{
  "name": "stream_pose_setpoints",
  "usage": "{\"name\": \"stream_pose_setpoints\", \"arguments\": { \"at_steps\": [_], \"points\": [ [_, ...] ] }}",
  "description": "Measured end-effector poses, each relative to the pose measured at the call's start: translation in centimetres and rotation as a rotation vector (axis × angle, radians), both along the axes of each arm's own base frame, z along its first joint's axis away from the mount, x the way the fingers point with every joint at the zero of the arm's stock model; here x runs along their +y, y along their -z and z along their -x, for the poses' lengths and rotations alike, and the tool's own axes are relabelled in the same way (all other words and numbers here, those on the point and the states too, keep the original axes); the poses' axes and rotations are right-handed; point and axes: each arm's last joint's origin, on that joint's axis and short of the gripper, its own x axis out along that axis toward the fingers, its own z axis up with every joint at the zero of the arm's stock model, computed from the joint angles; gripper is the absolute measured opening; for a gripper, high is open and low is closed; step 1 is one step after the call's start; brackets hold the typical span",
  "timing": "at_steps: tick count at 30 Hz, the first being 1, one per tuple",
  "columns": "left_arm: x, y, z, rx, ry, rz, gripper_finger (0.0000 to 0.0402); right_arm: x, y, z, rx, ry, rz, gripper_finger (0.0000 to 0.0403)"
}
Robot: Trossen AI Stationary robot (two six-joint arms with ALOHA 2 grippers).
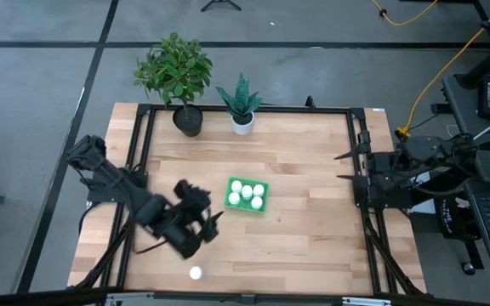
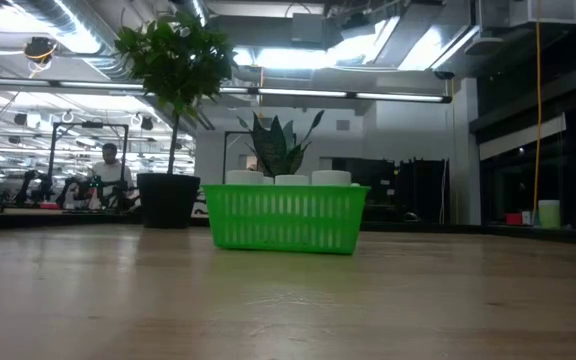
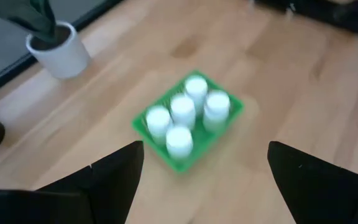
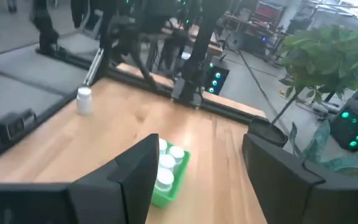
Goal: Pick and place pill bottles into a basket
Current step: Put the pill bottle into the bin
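The green basket (image 1: 246, 195) stands upright on its base in the middle of the table and holds several white pill bottles (image 3: 182, 112). It also shows in the low view (image 2: 286, 217) and in the right wrist view (image 4: 169, 180). One more pill bottle (image 1: 196, 273) stands upright on the table near the front edge; it also shows in the right wrist view (image 4: 84, 99). My left gripper (image 1: 207, 221) is open and empty, above the table just left of the basket, and the basket lies ahead of its fingers (image 3: 114, 177). My right gripper (image 1: 340, 167) is open and empty at the table's right edge.
A leafy plant in a dark pot (image 1: 185, 119) and a spiky plant in a white pot (image 1: 242, 121) stand at the table's far edge. A black frame (image 1: 143, 127) runs round the table. A person (image 2: 110, 175) shows far behind in the low view.
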Motion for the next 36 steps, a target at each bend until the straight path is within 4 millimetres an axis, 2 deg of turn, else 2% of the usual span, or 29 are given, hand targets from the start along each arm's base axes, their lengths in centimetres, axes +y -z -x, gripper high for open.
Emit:
{"name": "stream_pose_setpoints", "arguments": {
  "at_steps": [4,7,11,16,24,29,32,36],
  "points": [
    [-1.7,1.3,1.9,0.050,0.044,-0.009,0.0336,0.0,-0.4,0.0,-0.032,0.012,-0.090,0.0233],
    [-2.5,2.0,3.0,0.120,0.077,0.065,0.0336,0.0,-0.5,-0.1,-0.037,0.020,-0.136,0.0233],
    [-3.2,2.6,3.6,0.199,0.116,0.153,0.0336,0.0,-0.4,-0.1,-0.030,0.028,-0.177,0.0233],
    [-3.4,3.4,4.0,0.206,0.073,0.198,0.0341,0.1,-0.4,-0.2,-0.028,0.027,-0.160,0.0233],
    [-3.6,4.1,4.0,0.193,0.008,0.279,0.0352,0.0,-0.4,-0.2,-0.032,0.021,-0.111,0.0233],
    [-4.2,5.0,3.8,0.255,-0.008,0.333,0.0353,0.0,-0.4,-0.2,-0.035,0.014,-0.057,0.0233],
    [-5.1,6.0,3.3,0.316,0.003,0.415,0.0356,0.1,-0.4,-0.2,-0.036,0.009,-0.026,0.0233],
    [-6.9,6.7,2.2,0.298,0.081,0.546,0.0369,0.1,-0.4,-0.2,-0.038,0.005,-0.001,0.0233]
  ]
}}
